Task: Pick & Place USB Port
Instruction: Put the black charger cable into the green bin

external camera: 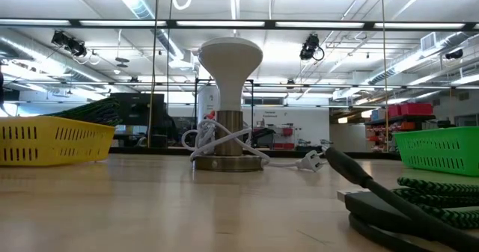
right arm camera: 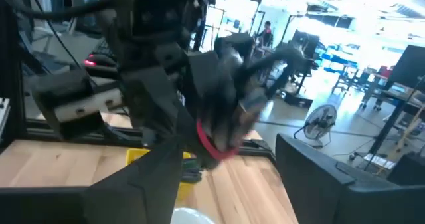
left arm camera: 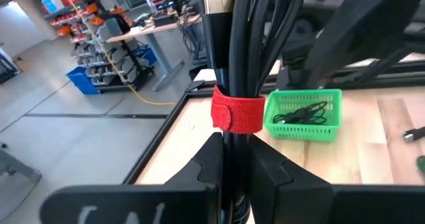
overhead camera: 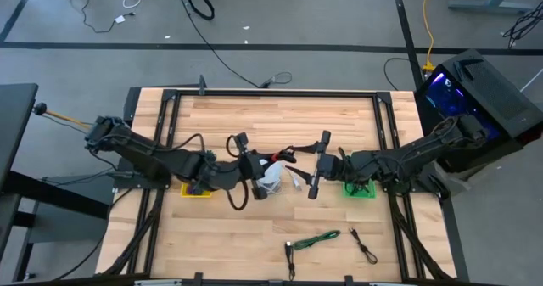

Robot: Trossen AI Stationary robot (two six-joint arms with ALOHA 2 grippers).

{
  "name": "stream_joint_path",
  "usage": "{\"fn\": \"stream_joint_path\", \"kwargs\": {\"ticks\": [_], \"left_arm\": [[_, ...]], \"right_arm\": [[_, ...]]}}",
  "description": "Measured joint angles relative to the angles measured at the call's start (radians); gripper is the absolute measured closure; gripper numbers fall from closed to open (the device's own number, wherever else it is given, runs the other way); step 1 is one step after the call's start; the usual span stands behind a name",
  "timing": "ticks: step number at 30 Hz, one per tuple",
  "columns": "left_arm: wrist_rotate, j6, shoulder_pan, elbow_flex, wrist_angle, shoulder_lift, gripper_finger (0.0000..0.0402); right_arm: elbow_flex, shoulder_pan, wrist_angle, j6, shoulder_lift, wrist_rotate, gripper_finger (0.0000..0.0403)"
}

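USB cable bundle (left arm camera: 249, 58), black and bound by a red strap (left arm camera: 238, 112), is held above the middle of the table (overhead camera: 254, 235), clamped between the closed fingers of the left pincer (left arm camera: 234, 164). The right pincer (right arm camera: 226, 164) is seen facing it from just beside, its fingers spread wide and empty, so a handover between the arms appears to be in hand; which way it runs cannot be told. Placement is judged not yet done: the bundle is clear of both the green basket (overhead camera: 358, 189) and the yellow basket (overhead camera: 197, 190). A white lamp (external camera: 230, 102) with its cord wrapped round it stands below the pincers, and two loose cables (overhead camera: 314, 240) lie on the near part of the pale wooden table. Beyond, a workshop with bright ceiling lights, shelving and benches is seen.
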Motion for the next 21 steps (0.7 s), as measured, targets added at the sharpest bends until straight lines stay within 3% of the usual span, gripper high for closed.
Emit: {"fn": "stream_joint_path", "kwargs": {"ticks": [6,10,13,17,21], "left_arm": [[0.052,-0.013,0.018,0.001,0.040,0.038,0.0361],[0.078,-0.003,0.019,0.002,0.089,0.052,0.0361],[0.060,0.022,0.020,0.001,0.090,0.055,0.0361],[0.052,0.020,0.030,0.000,0.100,0.055,0.0347],[0.046,0.020,0.031,0.000,0.101,0.055,0.0334]], "right_arm": [[0.001,-0.023,0.073,-0.019,-0.001,-0.029,0.0162],[0.001,-0.047,0.090,-0.013,0.000,-0.062,0.0187],[0.001,-0.060,0.070,0.016,0.000,-0.065,0.0241],[0.001,-0.067,0.058,0.020,-0.001,-0.062,0.0364],[0.002,-0.069,0.061,0.028,-0.001,-0.054,0.0369]]}}
